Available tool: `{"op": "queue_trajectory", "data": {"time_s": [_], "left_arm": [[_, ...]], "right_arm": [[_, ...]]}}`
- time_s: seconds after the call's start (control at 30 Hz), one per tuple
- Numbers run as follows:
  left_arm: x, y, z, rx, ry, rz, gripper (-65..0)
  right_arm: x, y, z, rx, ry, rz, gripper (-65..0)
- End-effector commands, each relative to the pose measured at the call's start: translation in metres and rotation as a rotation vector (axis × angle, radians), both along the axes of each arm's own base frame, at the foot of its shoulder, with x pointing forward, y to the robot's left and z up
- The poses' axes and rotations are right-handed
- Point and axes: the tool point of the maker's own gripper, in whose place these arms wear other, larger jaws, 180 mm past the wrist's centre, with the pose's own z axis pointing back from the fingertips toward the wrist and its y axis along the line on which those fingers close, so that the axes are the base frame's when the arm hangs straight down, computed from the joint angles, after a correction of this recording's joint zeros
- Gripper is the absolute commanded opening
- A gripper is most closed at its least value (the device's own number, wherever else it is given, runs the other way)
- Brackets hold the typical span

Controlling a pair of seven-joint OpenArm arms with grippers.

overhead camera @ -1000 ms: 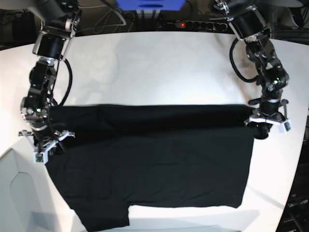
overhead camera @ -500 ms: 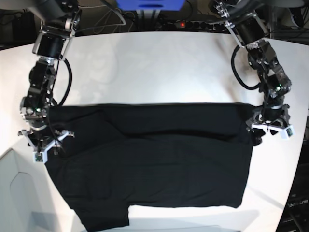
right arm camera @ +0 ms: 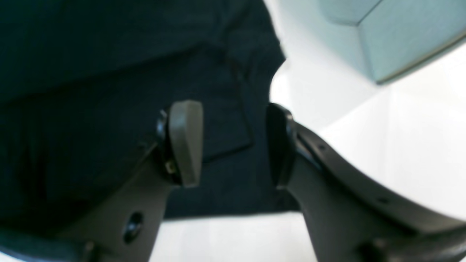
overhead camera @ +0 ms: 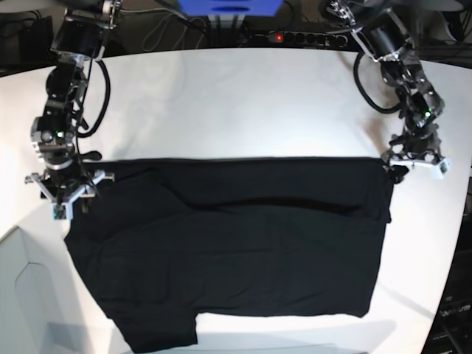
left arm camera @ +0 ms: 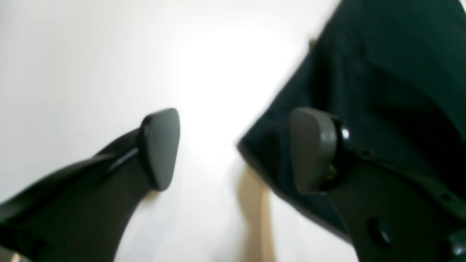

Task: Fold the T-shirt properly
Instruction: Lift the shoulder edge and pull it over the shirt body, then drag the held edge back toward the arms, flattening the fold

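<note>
the left gripper (left arm camera: 233,149) is spread with nothing between its 2 fingers, one over bare white table (left arm camera: 91,54), the other over the corner of the t-shirt (left arm camera: 382,72). the right gripper (right arm camera: 233,143) is also spread and holds nothing, above the shirt's shoulder edge. in the base view the black t-shirt (overhead camera: 236,243) lies flat across the near half of the table (overhead camera: 243,103), its far edge folded over, with 1 gripper at each far corner.

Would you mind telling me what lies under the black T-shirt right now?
The T-shirt lies flat on the white table, which shows around its edges. Anything beneath the cloth is covered. Both grippers are open beside its top corners.
</note>
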Motion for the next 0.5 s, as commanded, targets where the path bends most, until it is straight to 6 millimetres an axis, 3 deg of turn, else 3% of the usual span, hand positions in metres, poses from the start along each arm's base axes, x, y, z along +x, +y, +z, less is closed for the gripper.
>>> {"op": "queue_trajectory", "data": {"time_s": [0.0, 0.13, 0.3, 0.37, 0.47], "left_arm": [[0.011, 0.012, 0.021, 0.043, -0.059, 0.01, -19.5], [0.023, 0.0, 0.013, 0.024, -0.043, -0.028, -19.6], [0.022, -0.004, 0.009, 0.015, -0.035, -0.032, -21.0], [0.022, -0.005, 0.008, 0.011, -0.036, -0.032, -26.0], [0.021, -0.006, 0.003, 0.0, -0.025, -0.029, -38.6]], "right_arm": [[0.006, -0.004, 0.017, -0.017, -0.054, 0.006, -35.9], [-0.002, -0.006, 0.008, -0.021, -0.027, 0.004, -35.9], [-0.01, -0.013, 0.003, -0.024, -0.011, -0.015, -35.9], [-0.011, -0.017, 0.004, -0.023, -0.013, -0.027, -35.9], [-0.012, -0.018, 0.003, -0.025, -0.012, -0.029, -35.9]]}}
